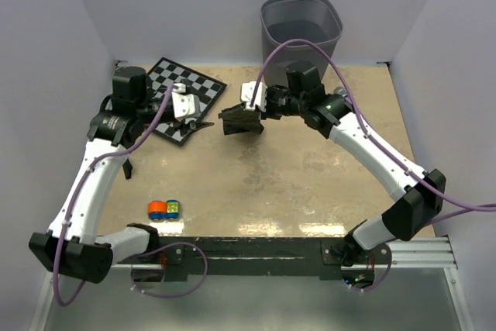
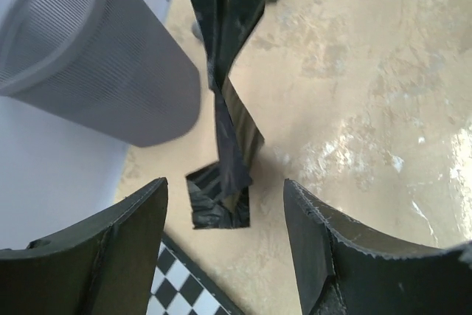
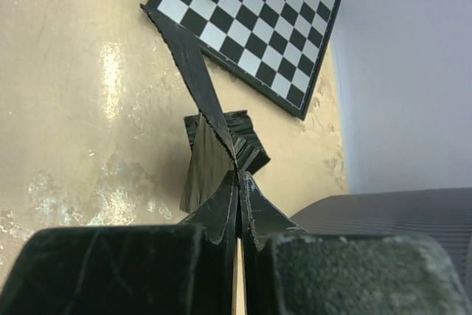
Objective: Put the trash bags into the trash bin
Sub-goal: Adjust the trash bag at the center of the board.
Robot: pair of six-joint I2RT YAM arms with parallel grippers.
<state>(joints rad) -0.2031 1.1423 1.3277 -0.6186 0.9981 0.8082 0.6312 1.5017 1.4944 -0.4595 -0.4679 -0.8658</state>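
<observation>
Fingers of the right gripper (image 3: 237,256) were pinched shut on the twisted black trash bag (image 3: 214,160), which hung over the middle of the tabletop (image 1: 310,191). Whether its lower end touched the surface could not be told. The left gripper (image 2: 225,186) stood open and empty just beside it, by the chessboard (image 1: 186,91) near the far left corner. The trash bin (image 1: 302,29) stood at the far edge, with the bag outside it.

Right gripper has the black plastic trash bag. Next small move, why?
Probably bring the left gripper in to close on the bag too, keeping the right gripper about where it is: it is shut on the folded black plastic trash bag, whose tail hangs near the tabletop, and the left gripper is open.
</observation>
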